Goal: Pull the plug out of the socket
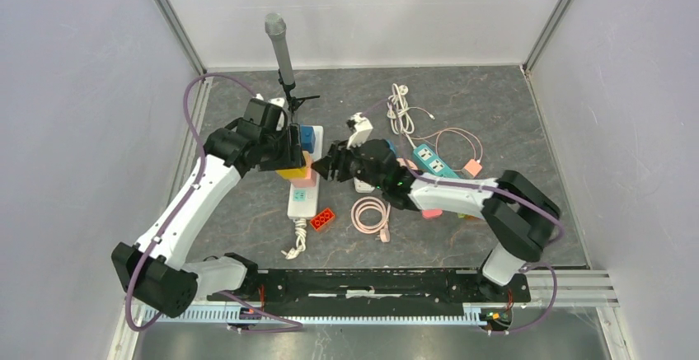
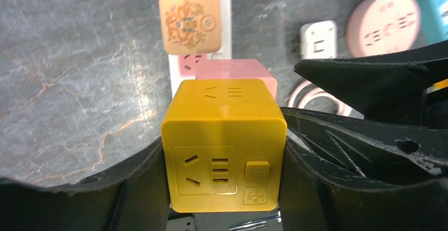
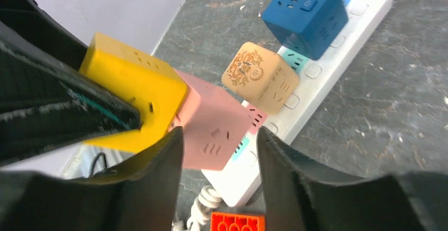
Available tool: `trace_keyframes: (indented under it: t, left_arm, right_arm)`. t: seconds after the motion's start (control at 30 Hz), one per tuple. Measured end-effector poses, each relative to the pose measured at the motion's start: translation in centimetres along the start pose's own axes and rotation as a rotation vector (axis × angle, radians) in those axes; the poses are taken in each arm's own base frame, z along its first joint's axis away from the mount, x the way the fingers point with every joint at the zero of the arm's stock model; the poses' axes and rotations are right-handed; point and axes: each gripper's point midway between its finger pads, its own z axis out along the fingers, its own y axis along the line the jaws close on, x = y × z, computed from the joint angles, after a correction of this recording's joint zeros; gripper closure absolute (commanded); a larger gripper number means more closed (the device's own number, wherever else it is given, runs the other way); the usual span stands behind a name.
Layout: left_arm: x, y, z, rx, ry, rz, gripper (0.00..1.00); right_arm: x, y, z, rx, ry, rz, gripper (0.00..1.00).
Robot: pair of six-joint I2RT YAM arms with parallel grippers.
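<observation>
The left gripper (image 1: 284, 152) is shut tight on the yellow plug cube (image 2: 224, 146), one finger on each side of it. The yellow cube sits up high and tipped, touching the side of the pink cube (image 3: 211, 128), over the white power strip (image 3: 325, 80). I cannot tell if its pins are all the way out, so I think the pull has begun but is not done yet. The yellow cube needs to come away from the pink one and get lifted off. The right gripper (image 3: 219, 159) has its jaws apart, one on each side of the pink cube. I cannot tell if they squeeze it or just stand beside it. It looks like this one is there to grip the pink cube. Around them, a microphone (image 1: 279, 43) stands at the back. A blue cube (image 3: 306, 9) and a tan cube (image 3: 259, 77) sit on the same strip, close by. A red brick (image 1: 322, 218), a pink cord (image 1: 358, 214) and a teal power strip (image 1: 432, 161) lie off to the right. The two grippers are very close, so they might bump.
</observation>
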Motion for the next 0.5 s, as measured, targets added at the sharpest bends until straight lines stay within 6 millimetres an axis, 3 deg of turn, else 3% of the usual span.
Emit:
trace_keyframes:
  t: [0.1,0.23,0.4,0.5]
  left_arm:
    - [-1.6,-1.2,-1.3,0.057,-0.057,-0.002,0.76]
    - [-3.0,-2.9,-2.6,0.14,-0.1,0.0,0.76]
    - [-3.4,-5.3,-3.3,0.269,-0.101,-0.004,0.74]
    - [-3.6,-6.7,-4.0,0.339,-0.095,-0.035,0.74]
  right_arm:
    - [-1.5,-0.6,-2.7,-0.013,-0.042,0.042,0.19]
    - [-2.8,-1.9,-6.6,-0.035,-0.116,0.108,0.03]
    - [-3.7,-3.0,-10.0,-0.094,-0.205,0.207,0.02]
    - [-4.0,-2.5,-11.1,-0.145,-0.232,0.261,0.02]
